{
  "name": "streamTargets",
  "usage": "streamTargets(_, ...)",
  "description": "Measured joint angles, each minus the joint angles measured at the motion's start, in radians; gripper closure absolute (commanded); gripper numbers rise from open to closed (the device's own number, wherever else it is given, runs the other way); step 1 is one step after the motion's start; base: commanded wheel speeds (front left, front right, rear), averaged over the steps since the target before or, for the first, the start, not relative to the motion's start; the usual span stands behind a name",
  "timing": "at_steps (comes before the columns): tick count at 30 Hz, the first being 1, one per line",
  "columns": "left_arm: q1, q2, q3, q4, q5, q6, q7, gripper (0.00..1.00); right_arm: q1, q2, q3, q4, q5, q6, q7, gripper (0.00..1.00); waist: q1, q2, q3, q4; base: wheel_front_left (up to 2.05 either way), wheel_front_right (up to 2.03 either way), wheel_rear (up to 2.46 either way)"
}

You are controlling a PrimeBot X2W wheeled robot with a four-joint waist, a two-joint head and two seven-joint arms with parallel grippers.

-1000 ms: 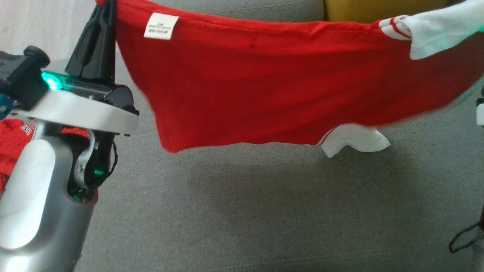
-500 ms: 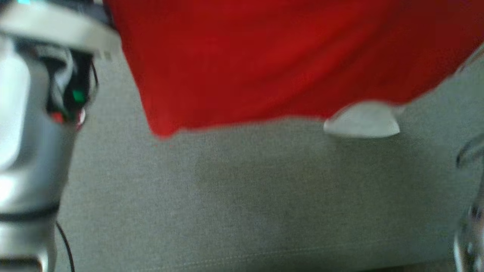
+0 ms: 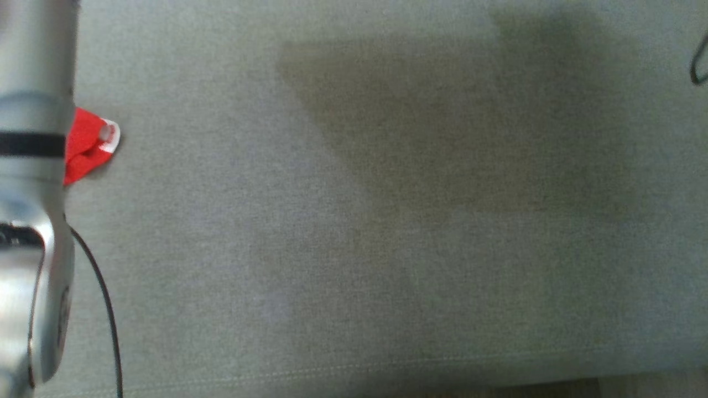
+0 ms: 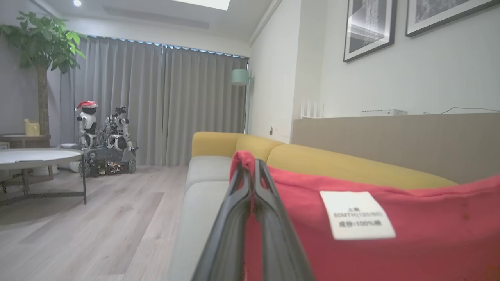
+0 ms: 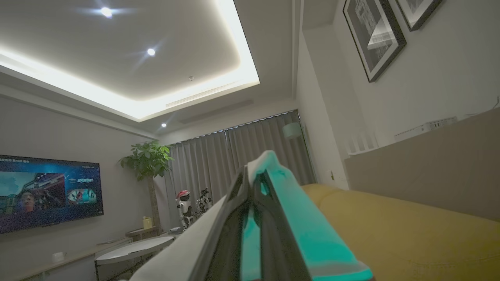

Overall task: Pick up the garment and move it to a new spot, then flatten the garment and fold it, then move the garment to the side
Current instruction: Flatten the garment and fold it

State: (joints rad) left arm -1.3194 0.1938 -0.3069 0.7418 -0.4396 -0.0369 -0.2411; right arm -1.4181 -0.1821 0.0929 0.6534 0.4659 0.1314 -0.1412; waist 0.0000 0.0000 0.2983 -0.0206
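Our left fingers (image 4: 250, 171) are pressed together on the top edge of the red garment (image 4: 410, 249), with a small bunch of cloth poking out above their tips. Our right fingers (image 5: 256, 175) are likewise closed on a pale fold (image 5: 297, 230), tinted teal, which we take for its white sleeve. We judge the two grips are set apart and high so that the cloth hangs as a spread sheet, clear of the grey sofa seat (image 3: 387, 287) and ready to be lowered flat. Its broad shadow (image 3: 442, 121) lies on the seat.

From the left fingers the garment runs off to the right, taut along its upper edge. It is a soft matt knit, with a white rectangular care label (image 4: 357, 214) sewn just beside them. The seat is a fine woven fabric, flat and firm-looking.
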Motion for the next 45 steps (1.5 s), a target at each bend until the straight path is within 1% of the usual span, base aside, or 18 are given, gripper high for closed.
streamTargets(2, -0.044, -0.006, 0.006, 0.068, 0.010, -0.001, -0.009, 1.00, -0.060, 0.016, 0.024, 0.091, 0.002, 0.000, -0.027, 1.00, 0.0000, 0.0000, 0.014, -0.003, 0.00, 0.00, 0.00)
streamTargets(4, -0.072, -0.014, 0.004, 0.138, 0.020, -0.009, -0.011, 1.00, -0.095, 0.034, 0.055, 0.181, 0.003, 0.000, -0.027, 1.00, 0.0000, 0.0000, 0.033, -0.006, 0.00, 0.00, 0.00)
streamTargets(7, -0.075, -0.036, 0.002, 0.253, 0.024, -0.016, -0.016, 1.00, -0.101, 0.070, 0.100, 0.313, 0.007, 0.000, -0.027, 1.00, 0.0002, 0.0000, 0.067, -0.012, 0.00, 0.00, 0.00)
streamTargets(8, -0.058, -0.050, 0.001, 0.319, 0.023, -0.017, -0.016, 1.00, -0.089, 0.087, 0.130, 0.389, 0.012, 0.000, -0.027, 1.00, 0.0003, 0.0000, 0.089, -0.016, 0.00, 0.00, 0.00)
streamTargets(10, -0.033, -0.063, -0.001, 0.367, 0.023, -0.025, -0.016, 1.00, -0.076, 0.097, 0.132, 0.455, 0.032, 0.000, -0.027, 1.00, 0.0002, 0.0000, 0.108, -0.019, 0.00, 0.00, 0.00)
streamTargets(14, -0.005, -0.081, 0.002, 0.441, 0.013, -0.035, -0.016, 1.00, -0.052, 0.102, 0.165, 0.527, 0.055, 0.000, -0.027, 1.00, 0.0003, -0.0001, 0.141, -0.022, 0.00, 0.00, 0.00)
streamTargets(19, 0.017, -0.080, 0.007, 0.457, 0.014, -0.047, -0.016, 1.00, 0.018, 0.106, 0.223, 0.524, 0.106, 0.000, -0.057, 1.00, 0.0003, -0.0001, 0.154, -0.031, 0.00, 0.00, 0.00)
streamTargets(22, 0.072, -0.082, 0.027, 0.429, 0.012, -0.053, -0.016, 1.00, 0.111, 0.098, 0.252, 0.501, 0.147, 0.000, -0.073, 1.00, -0.0001, 0.0000, 0.142, -0.029, 0.00, 0.00, 0.00)
streamTargets(25, 0.158, -0.082, 0.043, 0.377, 0.005, -0.062, -0.016, 1.00, 0.217, 0.078, 0.290, 0.447, 0.185, 0.000, -0.089, 1.00, 0.0001, 0.0000, 0.130, -0.028, 0.00, 0.00, 0.00)
streamTargets(30, 0.346, -0.082, 0.105, 0.252, -0.006, -0.066, -0.016, 1.00, 0.430, 0.032, 0.326, 0.306, 0.261, 0.000, -0.102, 1.00, 0.0000, 0.0000, 0.095, -0.029, 0.00, 0.00, 0.00)
streamTargets(34, 0.512, -0.079, 0.146, 0.136, 0.002, -0.069, -0.016, 1.00, 0.618, -0.003, 0.340, 0.195, 0.286, 0.000, -0.107, 1.00, -0.0001, 0.0000, 0.049, -0.032, 0.00, 0.00, 0.00)
streamTargets(40, 0.765, -0.077, 0.178, -0.055, 0.030, -0.069, -0.016, 1.00, 0.907, -0.026, 0.273, -0.002, 0.314, 0.000, -0.107, 1.00, -0.0001, 0.0000, -0.030, -0.040, 0.00, 0.00, 0.00)
streamTargets(43, 0.892, -0.073, 0.182, -0.142, 0.045, -0.069, -0.016, 1.00, 1.060, -0.030, 0.211, -0.109, 0.316, 0.000, -0.096, 1.00, -0.0001, 0.0001, -0.068, -0.045, 0.00, 0.00, 0.00)
streamTargets(45, 0.972, -0.070, 0.181, -0.197, 0.051, -0.059, -0.016, 1.00, 1.163, -0.031, 0.159, -0.180, 0.307, 0.000, -0.059, 1.00, -0.0001, 0.0000, -0.092, -0.048, 0.00, 0.00, 0.00)
